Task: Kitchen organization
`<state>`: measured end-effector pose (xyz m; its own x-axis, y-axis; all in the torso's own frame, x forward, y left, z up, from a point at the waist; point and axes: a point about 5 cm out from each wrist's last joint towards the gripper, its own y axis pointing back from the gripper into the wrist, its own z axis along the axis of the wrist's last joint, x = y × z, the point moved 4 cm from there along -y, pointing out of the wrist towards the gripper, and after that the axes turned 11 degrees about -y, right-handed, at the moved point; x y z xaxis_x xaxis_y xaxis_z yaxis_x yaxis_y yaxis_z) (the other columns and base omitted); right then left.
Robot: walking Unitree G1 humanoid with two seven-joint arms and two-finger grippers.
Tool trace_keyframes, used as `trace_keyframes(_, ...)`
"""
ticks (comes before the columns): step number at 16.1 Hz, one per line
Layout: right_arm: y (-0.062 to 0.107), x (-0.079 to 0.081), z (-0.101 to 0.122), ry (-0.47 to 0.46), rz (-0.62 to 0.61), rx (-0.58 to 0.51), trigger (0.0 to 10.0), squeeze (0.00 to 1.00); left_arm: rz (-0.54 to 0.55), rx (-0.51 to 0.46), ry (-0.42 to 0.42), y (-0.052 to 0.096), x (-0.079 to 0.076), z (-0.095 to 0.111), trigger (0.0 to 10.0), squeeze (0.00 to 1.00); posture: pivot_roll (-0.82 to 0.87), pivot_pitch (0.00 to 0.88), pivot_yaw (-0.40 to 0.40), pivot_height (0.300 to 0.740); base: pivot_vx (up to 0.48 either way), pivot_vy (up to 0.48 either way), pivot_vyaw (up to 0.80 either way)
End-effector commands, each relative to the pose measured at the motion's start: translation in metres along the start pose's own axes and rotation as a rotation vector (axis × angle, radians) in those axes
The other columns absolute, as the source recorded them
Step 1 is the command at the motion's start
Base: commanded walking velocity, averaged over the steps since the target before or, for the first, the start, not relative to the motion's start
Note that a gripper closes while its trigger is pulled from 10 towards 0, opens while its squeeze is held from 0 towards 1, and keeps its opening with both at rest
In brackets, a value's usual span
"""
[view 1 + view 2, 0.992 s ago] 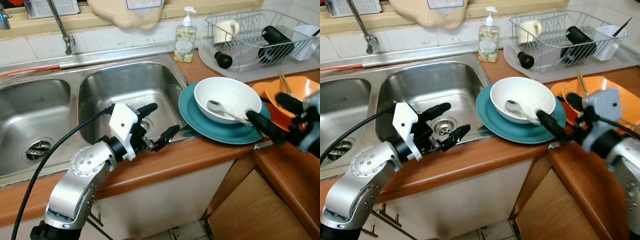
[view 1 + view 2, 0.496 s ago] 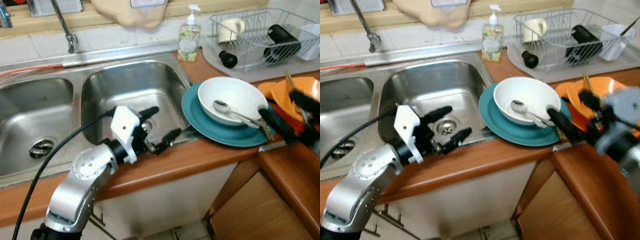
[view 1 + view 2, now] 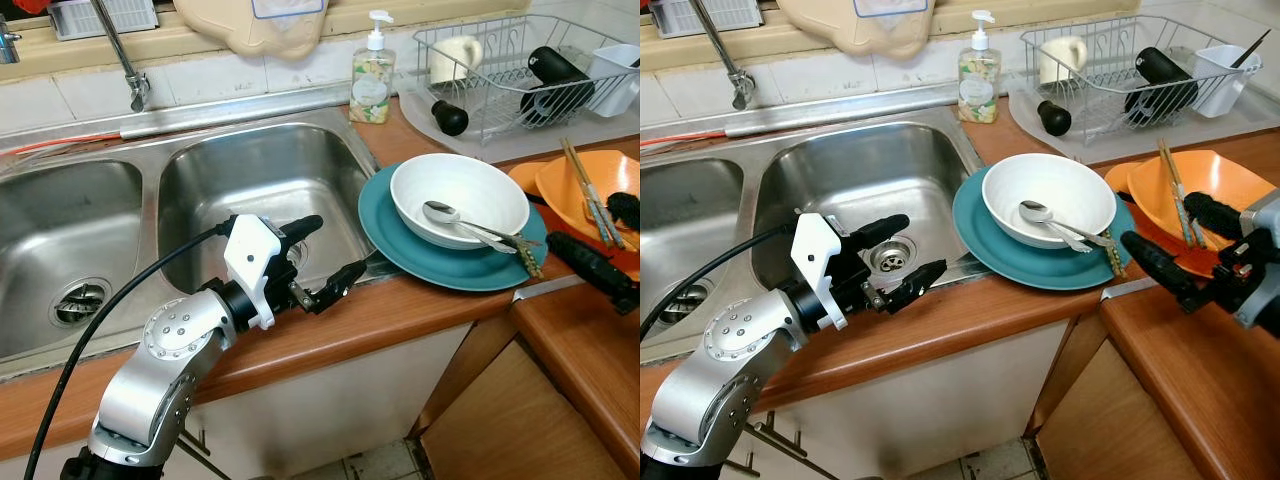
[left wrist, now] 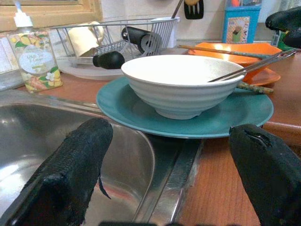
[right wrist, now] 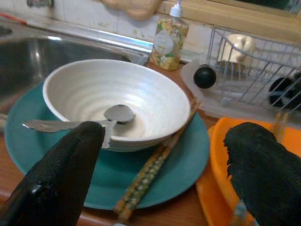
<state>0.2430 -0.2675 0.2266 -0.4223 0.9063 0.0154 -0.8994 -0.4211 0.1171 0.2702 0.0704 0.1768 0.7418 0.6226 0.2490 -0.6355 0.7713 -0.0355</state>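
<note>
Two wide-open tools, left tool (image 3: 318, 258) and right tool (image 3: 1180, 243), flank the white bowl (image 3: 1048, 195).

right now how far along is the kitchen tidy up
Early. Done: a mug and a cup sit in the drying rack. In hand: nothing; the left gripper over the sink edge and the right gripper by the orange bowl are both open. Left: white bowl with spoon on the teal plate, chopsticks.

A spoon (image 5: 101, 120) lies in the white bowl (image 5: 115, 99) on a teal plate (image 5: 183, 160), chopsticks (image 5: 153, 167) alongside.
</note>
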Motion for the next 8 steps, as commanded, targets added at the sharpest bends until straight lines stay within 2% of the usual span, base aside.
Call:
trace_keyframes(1, -0.004, 0.008, -0.001, -0.023, 0.032, -0.006, 10.0, 0.00, -0.017, 0.001, -0.001, 0.001, -0.003, 0.002, 10.0, 0.00, -0.06, 0.000, 0.073, 0.740, 0.000, 0.000, 0.00)
trace_keyframes(3, -0.005, 0.012, -0.005, -0.075, 0.052, -0.015, 10.0, 0.00, -0.022, 0.002, 0.002, 0.002, -0.004, 0.002, 10.0, 0.00, -0.06, 0.000, 0.073, 0.740, 0.000, 0.000, 0.00)
trace_keyframes(4, -0.006, 0.013, -0.007, -0.100, 0.058, -0.019, 8.2, 0.00, -0.025, 0.002, 0.003, 0.002, -0.004, 0.002, 10.0, 0.00, -0.06, 0.000, 0.075, 0.740, 0.000, 0.000, 0.00)
trace_keyframes(5, -0.008, 0.016, -0.010, -0.116, 0.062, -0.017, 4.5, 0.00, -0.026, 0.002, 0.004, 0.002, -0.004, 0.002, 10.0, 0.00, -0.06, 0.000, 0.075, 0.740, 0.000, 0.000, 0.00)
trace_keyframes(6, -0.009, 0.017, -0.011, -0.123, 0.064, -0.013, 3.8, 0.00, -0.027, 0.003, 0.004, 0.001, -0.004, 0.002, 10.0, 0.00, -0.06, 0.000, 0.073, 0.740, 0.000, 0.000, 0.00)
trace_keyframes(7, -0.011, 0.018, -0.013, -0.133, 0.065, -0.011, 2.4, 0.00, -0.027, 0.003, 0.005, 0.001, -0.004, 0.002, 10.0, 0.00, -0.06, 0.000, 0.071, 0.740, 0.000, 0.000, 0.00)
trace_keyframes(8, -0.014, 0.018, -0.015, -0.144, 0.059, -0.008, 0.0, 0.00, -0.027, 0.003, 0.006, 0.001, -0.004, 0.002, 10.0, 0.00, -0.06, 0.000, 0.070, 0.740, 0.000, 0.000, 0.00)
